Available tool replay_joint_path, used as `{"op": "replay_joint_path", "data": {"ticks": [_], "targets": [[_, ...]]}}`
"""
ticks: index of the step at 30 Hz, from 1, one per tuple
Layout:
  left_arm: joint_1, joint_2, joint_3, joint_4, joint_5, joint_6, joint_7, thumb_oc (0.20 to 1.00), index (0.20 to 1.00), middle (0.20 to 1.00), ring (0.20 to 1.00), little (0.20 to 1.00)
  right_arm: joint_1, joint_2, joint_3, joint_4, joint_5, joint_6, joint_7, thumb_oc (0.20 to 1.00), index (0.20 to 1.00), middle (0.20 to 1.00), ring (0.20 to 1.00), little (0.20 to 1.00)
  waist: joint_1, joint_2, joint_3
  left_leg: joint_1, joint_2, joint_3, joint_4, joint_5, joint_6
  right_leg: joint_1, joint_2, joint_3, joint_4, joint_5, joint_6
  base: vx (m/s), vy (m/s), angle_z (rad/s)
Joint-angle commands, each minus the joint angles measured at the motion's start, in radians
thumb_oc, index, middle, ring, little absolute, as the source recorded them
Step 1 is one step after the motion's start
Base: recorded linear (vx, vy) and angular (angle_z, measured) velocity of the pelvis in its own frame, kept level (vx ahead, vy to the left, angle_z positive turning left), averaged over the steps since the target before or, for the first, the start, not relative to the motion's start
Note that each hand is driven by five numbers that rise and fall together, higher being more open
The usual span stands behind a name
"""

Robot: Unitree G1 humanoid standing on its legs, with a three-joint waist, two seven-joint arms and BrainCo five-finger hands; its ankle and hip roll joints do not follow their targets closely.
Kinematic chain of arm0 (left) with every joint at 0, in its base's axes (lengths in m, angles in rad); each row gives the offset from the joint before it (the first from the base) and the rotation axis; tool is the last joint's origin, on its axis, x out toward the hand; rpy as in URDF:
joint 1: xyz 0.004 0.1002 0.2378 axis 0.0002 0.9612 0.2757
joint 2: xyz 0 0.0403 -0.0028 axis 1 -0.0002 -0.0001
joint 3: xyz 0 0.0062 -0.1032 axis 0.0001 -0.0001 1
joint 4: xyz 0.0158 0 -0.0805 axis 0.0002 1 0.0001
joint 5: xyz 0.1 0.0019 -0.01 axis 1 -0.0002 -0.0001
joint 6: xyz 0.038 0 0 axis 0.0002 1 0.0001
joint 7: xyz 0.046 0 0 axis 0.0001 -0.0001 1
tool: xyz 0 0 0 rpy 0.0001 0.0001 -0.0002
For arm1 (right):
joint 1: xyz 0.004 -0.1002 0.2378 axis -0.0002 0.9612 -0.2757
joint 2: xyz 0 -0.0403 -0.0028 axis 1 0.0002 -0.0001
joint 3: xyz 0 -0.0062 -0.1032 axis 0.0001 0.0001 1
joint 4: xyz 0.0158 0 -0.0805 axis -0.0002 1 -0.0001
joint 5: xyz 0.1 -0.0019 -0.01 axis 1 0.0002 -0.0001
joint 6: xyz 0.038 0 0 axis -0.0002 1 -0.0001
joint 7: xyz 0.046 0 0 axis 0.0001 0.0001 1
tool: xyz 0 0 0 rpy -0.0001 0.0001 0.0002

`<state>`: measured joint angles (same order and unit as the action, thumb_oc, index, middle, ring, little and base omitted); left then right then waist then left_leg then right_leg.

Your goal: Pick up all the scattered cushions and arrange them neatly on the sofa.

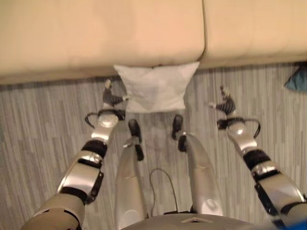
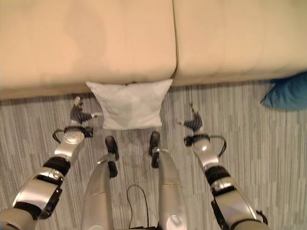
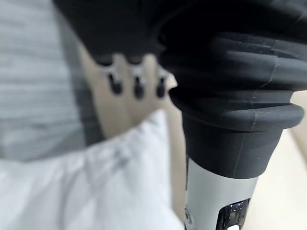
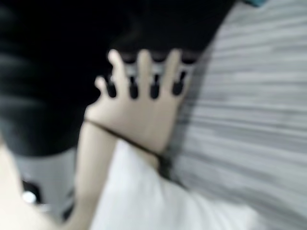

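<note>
White cushion [image 2: 128,104] lies on the floor [image 2: 268,158] against the sofa [image 2: 96,43] front, between left hand [image 2: 78,114] and right hand [image 2: 193,122] — both empty, fingers apparently relaxed and apart, left just beside its edge. Both side edges should be squeezed evenly before lifting onto the seat. A blue cushion [image 2: 287,91] is cut off at the frame edge — finger detail is hard to make out.

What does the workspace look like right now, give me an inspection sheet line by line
Surface: grey striped floor before a beige sofa.
Job's things: white cushion on the floor against the sofa front; blue cushion on the floor to the right.
Clutter: nothing seen.
Hands: left hand beside the white cushion's left edge, right hand apart to its right; both empty, fingers relaxed.
Cables: a thin black cable on the floor between my legs.
Surroundings: nothing seen.
</note>
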<state>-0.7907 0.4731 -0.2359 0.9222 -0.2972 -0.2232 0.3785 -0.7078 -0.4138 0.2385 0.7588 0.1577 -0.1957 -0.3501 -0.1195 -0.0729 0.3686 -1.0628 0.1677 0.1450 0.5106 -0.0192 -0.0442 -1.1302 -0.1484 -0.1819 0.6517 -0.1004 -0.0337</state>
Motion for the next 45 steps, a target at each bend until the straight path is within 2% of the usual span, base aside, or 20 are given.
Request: {"op": "replay_joint_path", "data": {"ticks": [1,8,14,18,24,30,34,41,45], "targets": [[0.027,0.018,-0.002,0.031,-0.043,-0.039,0.036,1.0,1.0,1.0,1.0,1.0,0.005,-0.033,0.013,0.025,0.05,-0.045,-0.057,1.0,1.0,1.0,1.0,1.0,-0.008,0.046,-0.111,-0.055,0.041,-0.02,0.114,-0.127,-0.03,-0.032,-0.03,0.079,-0.086,0.057,0.16,0.0,0.0,0.0],[-0.069,0.073,-0.025,0.054,-0.064,-0.034,0.051,1.0,1.0,1.0,1.0,1.0,-0.129,-0.079,0.019,0.09,0.075,-0.047,-0.07,1.0,1.0,1.0,1.0,1.0,0.001,0.067,-0.117,-0.235,0.033,-0.037,0.224,-0.155,-0.013,-0.215,-0.031,0.096,0.017,0.03,0.157,0.04,-0.033,0.03],[-0.121,0.103,-0.063,0.048,-0.072,-0.033,0.046,1.0,1.0,1.0,1.0,1.0,-0.167,-0.106,0.019,0.112,0.081,-0.043,-0.077,1.0,1.0,1.0,1.0,1.0,0.002,0.078,-0.107,-0.336,0.032,-0.052,0.291,-0.165,-0.01,-0.321,-0.023,0.109,0.092,0.014,0.151,0.02,-0.025,0.06],[-0.162,0.083,-0.1,0.024,-0.061,-0.025,0.052,1.0,1.0,1.0,1.0,1.0,-0.184,-0.12,0.015,0.124,0.084,-0.043,-0.086,1.0,1.0,1.0,1.0,1.0,0.005,0.089,-0.095,-0.397,0.035,-0.066,0.341,-0.176,-0.005,-0.381,-0.015,0.114,0.136,0.01,0.151,0.03,-0.034,-0.01],[-0.224,0.062,-0.144,0.004,-0.059,-0.016,0.047,1.0,1.0,1.0,1.0,1.0,-0.218,-0.127,0.04,0.129,0.099,-0.037,-0.072,1.0,1.0,1.0,1.0,1.0,0.005,0.096,-0.075,-0.446,0.051,-0.085,0.389,-0.184,-0.004,-0.432,0.0,0.118,0.181,0.004,0.145,0.03,-0.058,-0.04],[-0.303,0.041,-0.204,0.003,-0.051,-0.003,0.032,1.0,1.0,1.0,1.0,1.0,-0.291,-0.115,0.081,0.131,0.154,-0.053,-0.041,1.0,1.0,1.0,1.0,1.0,0.01,0.103,-0.02,-0.464,0.086,-0.129,0.447,-0.206,0.003,-0.44,0.037,0.109,0.189,0.012,0.148,0.02,-0.062,-0.13],[-0.383,-0.022,-0.261,-0.021,-0.076,0.002,0.035,1.0,1.0,1.0,1.0,1.0,-0.419,-0.113,0.153,0.114,0.129,-0.037,-0.055,1.0,1.0,1.0,1.0,1.0,0.015,0.119,0.017,-0.471,0.105,-0.161,0.485,-0.212,-0.004,-0.44,0.052,0.106,0.201,0.004,0.143,0.02,-0.085,-0.09],[-0.414,-0.064,-0.297,-0.043,-0.097,-0.01,0.034,1.0,1.0,1.0,1.0,1.0,-0.528,-0.11,0.234,0.154,0.098,-0.016,-0.041,1.0,1.0,1.0,1.0,1.0,0.029,0.129,0.015,-0.47,0.099,-0.167,0.472,-0.204,-0.016,-0.44,0.045,0.106,0.2,0.001,0.141,0.0,-0.037,0.02],[-0.431,-0.082,-0.306,-0.041,-0.11,-0.012,0.04,1.0,1.0,1.0,1.0,1.0,-0.583,-0.08,0.264,0.165,0.095,-0.015,-0.044,1.0,1.0,1.0,1.0,1.0,0.041,0.133,0.006,-0.469,0.096,-0.166,0.464,-0.199,-0.022,-0.44,0.046,0.108,0.199,-0.002,0.14,0.0,-0.027,0.02]]}}
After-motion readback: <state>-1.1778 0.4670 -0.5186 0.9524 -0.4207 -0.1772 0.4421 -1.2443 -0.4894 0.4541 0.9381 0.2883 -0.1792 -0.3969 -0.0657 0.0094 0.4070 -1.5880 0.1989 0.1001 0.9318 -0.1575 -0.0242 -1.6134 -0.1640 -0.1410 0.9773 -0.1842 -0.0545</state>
